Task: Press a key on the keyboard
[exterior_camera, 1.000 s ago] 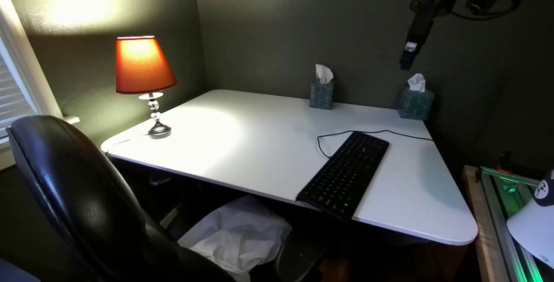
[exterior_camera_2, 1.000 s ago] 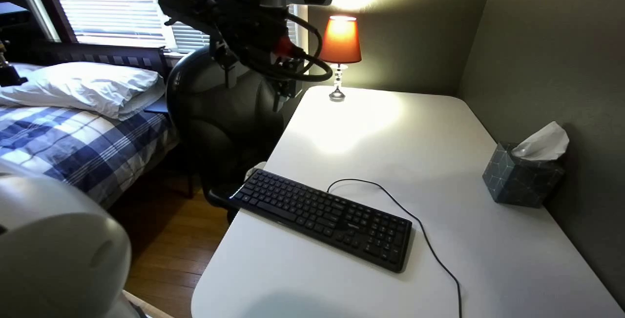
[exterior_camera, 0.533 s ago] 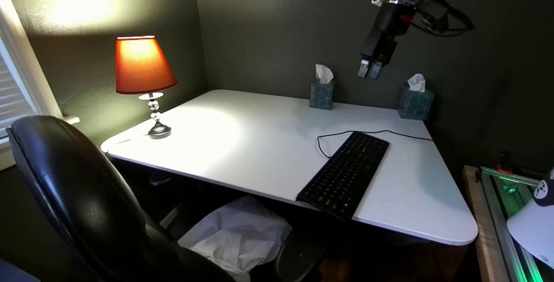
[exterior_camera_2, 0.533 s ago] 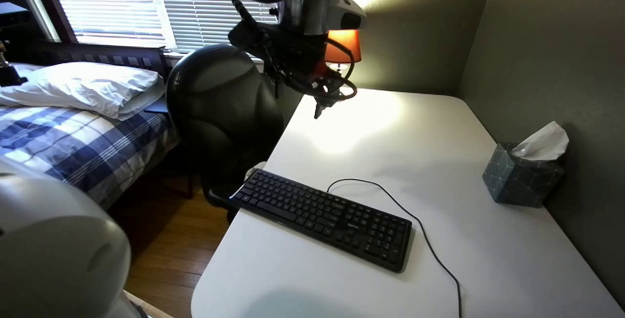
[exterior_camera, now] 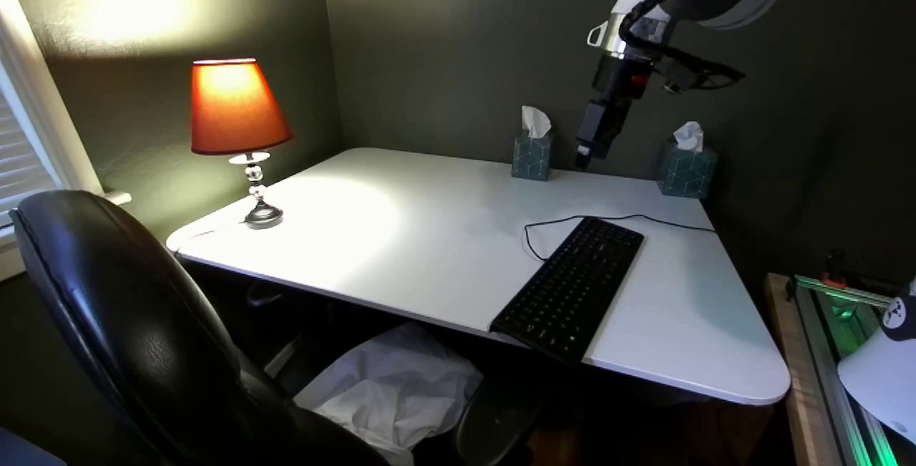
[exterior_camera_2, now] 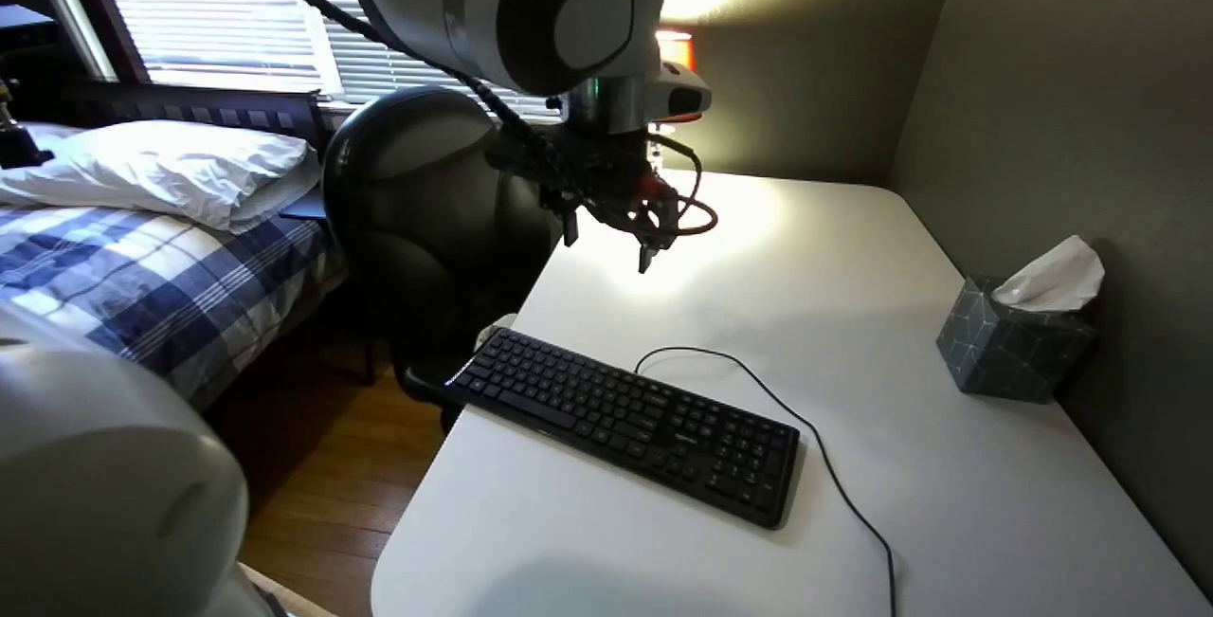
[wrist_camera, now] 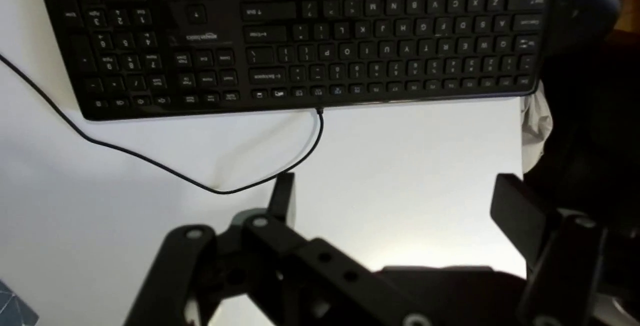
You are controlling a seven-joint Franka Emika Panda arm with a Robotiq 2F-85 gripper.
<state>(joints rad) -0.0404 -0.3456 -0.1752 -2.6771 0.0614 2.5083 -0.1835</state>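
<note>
Surface [exterior_camera: 444, 222], wide and white, lies under the keyboard [exterior_camera_2: 621, 423] in both exterior views. A black chair [exterior_camera_2: 426, 209] stands near the keyboard, at the end which is opposite to its number pad [wrist_camera: 122, 43]. The robot arm [exterior_camera_2: 540, 20] is held higher than the keyboard. A lit lamp [exterior_camera: 236, 108], orange at the top, stands well apart from the keyboard. The keyboard itself rests flat, its chair-side end passing over the edge of the surface. The end effector [wrist_camera: 396, 183] hangs higher than the keyboard, beyond its back edge; its two fingers [wrist_camera: 520, 218] are spread wide from each other. A tissue box [exterior_camera: 531, 158] and another tissue box [exterior_camera: 688, 172] stand beyond the number pad end of the keyboard. The thin black cable [wrist_camera: 220, 192] leaves the keyboard's back edge and curves on the surface.
</note>
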